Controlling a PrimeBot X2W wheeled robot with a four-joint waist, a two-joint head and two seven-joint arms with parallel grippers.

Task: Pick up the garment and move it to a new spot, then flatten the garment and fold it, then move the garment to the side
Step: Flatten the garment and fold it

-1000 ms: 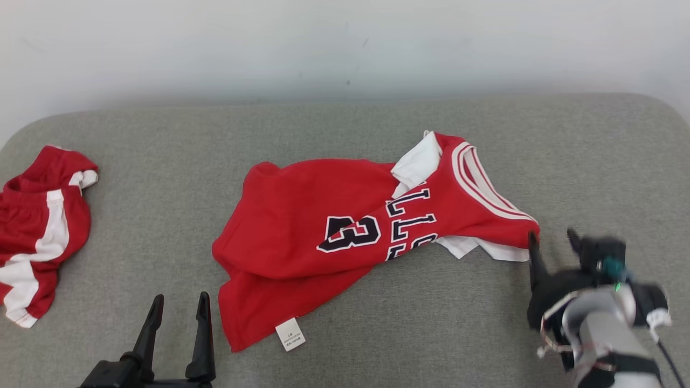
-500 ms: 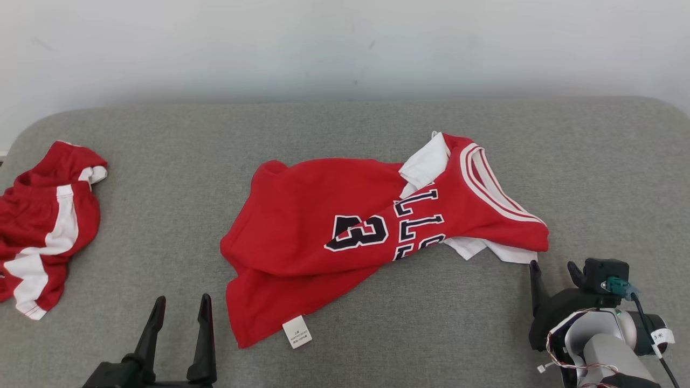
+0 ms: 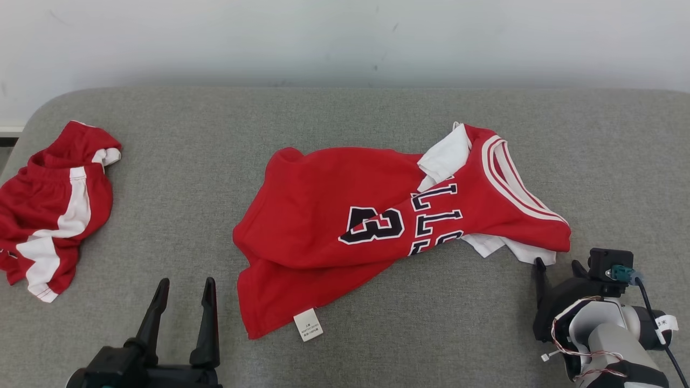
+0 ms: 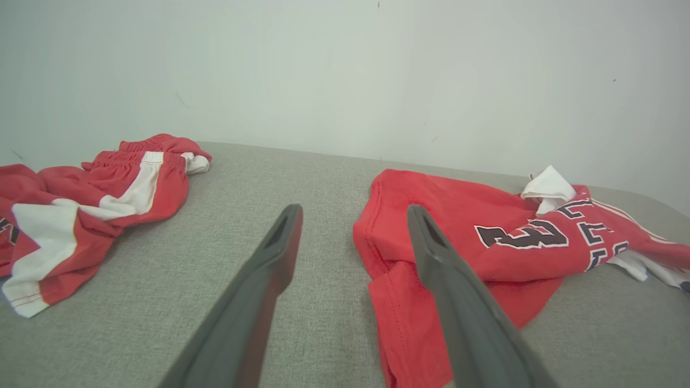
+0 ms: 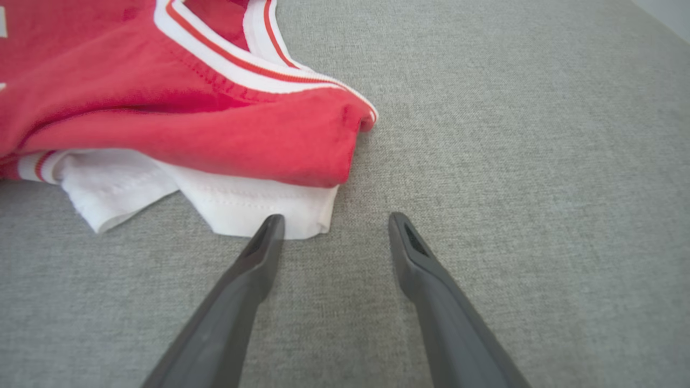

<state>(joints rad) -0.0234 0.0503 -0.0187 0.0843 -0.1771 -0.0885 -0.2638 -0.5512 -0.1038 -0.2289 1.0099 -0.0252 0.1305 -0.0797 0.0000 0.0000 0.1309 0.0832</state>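
The garment (image 3: pixel 345 215), a red jersey with a dark "3" and white trim, lies crumpled and partly folded over itself in the middle of the grey cushion. The left wrist view has the garment (image 4: pixel 485 237) at right. Its red shoulder and white sleeve hem, seen in the right wrist view of the garment (image 5: pixel 188 124), lie just beyond my right fingers. My right gripper (image 3: pixel 557 264) (image 5: pixel 337 218) is open, low over the cushion, its left fingertip at the white hem's edge. My left gripper (image 3: pixel 186 284) (image 4: pixel 354 213) stands open near the front edge, left of the jersey's bottom hem, holding nothing.
Red shorts with white stripes (image 3: pixel 54 199) (image 4: pixel 97 199) lie bunched at the cushion's far left. The grey cushion (image 3: pixel 345 118) ends at a pale wall (image 3: pixel 345 37) behind. Bare fabric stretches to the right of the jersey and between jersey and shorts.
The camera has shifted, sliding the scene rightward. My right gripper has drawn back from the jersey's red shoulder corner toward the front edge. The left gripper and the jersey stay put.
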